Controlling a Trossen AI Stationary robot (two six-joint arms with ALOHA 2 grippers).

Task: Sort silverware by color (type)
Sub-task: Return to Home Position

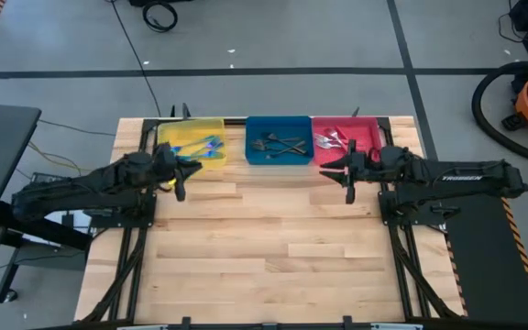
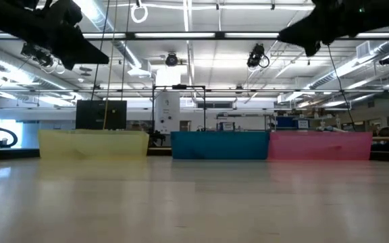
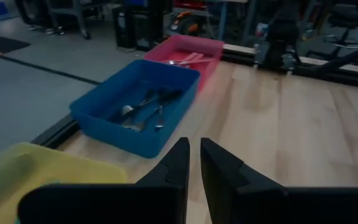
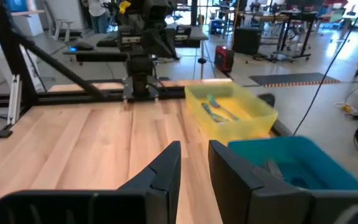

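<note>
Three trays stand in a row along the table's far edge. The yellow tray (image 1: 191, 128) holds blue-handled silverware (image 4: 219, 109). The blue tray (image 1: 279, 120) holds dark grey silverware (image 3: 148, 112). The red tray (image 1: 348, 122) holds pale and red-handled pieces (image 3: 186, 60). My left gripper (image 3: 194, 149) hovers level above the table just in front of the yellow tray (image 3: 36, 165), a narrow gap between its fingers, nothing in it. My right gripper (image 4: 194, 149) hovers level in front of the red tray, also narrowly open, with nothing between its fingers.
The wooden table top (image 1: 273, 247) stretches bare between the arms and toward the near edge. Black frame rails (image 1: 126, 266) run along both sides of the table. The two grippers (image 1: 193, 168) (image 1: 328, 169) face each other across the middle.
</note>
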